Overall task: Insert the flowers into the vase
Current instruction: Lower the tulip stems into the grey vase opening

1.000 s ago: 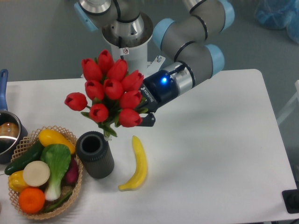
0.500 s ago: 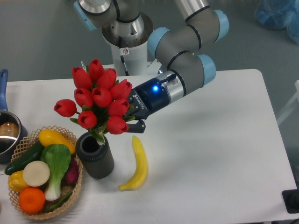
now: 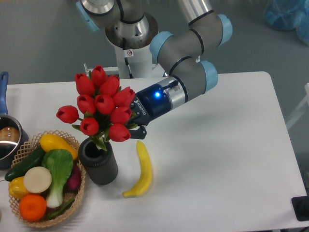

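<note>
Flowers (image 3: 102, 107) pinched in hand (image 3: 133, 129), stems inside vase (image 3: 98, 161) mouth, banana (image 3: 140, 169) just right

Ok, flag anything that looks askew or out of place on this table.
The flowers lean left in the vase, with the pincer at their right side. A banana lies loose on the table, outside the vegetable basket.

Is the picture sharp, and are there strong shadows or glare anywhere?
In the fixed camera view: even, soft light; the banana and vase cast only faint shadows on the white table. The flowers look sharp, without motion blur; a blue light glows on the gripper.
</note>
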